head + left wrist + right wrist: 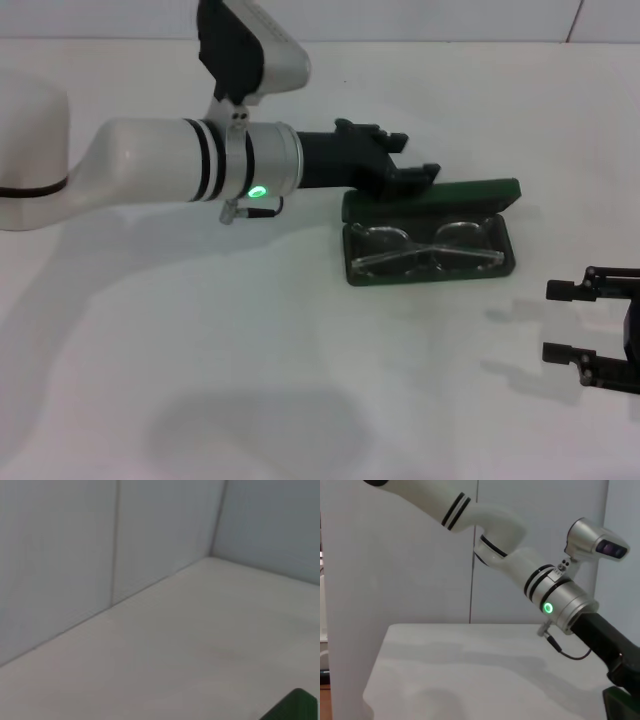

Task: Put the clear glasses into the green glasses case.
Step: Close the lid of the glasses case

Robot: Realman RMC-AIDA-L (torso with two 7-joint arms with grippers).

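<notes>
Clear glasses (428,248): lay folded inside the open tray of the green glasses case (500,192).
Case: rested on the white table (250,380), lid raised.
Left gripper (412,160): touched the lid's left end; fingers partly open.
Right gripper (562,320): fingers spread apart, holding nothing, near the case's right.

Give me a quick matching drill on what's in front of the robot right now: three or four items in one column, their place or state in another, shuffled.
Column 1:
1. clear glasses
2. green glasses case
3. left gripper
4. right gripper

Column 2:
A. lid open, lying on the table
B. over the case's raised lid, at its far-left end
C. folded, lying inside the case
D. fingers open, at the table's right edge, apart from the case

Pairs: 1-C, 2-A, 3-B, 4-D
</notes>
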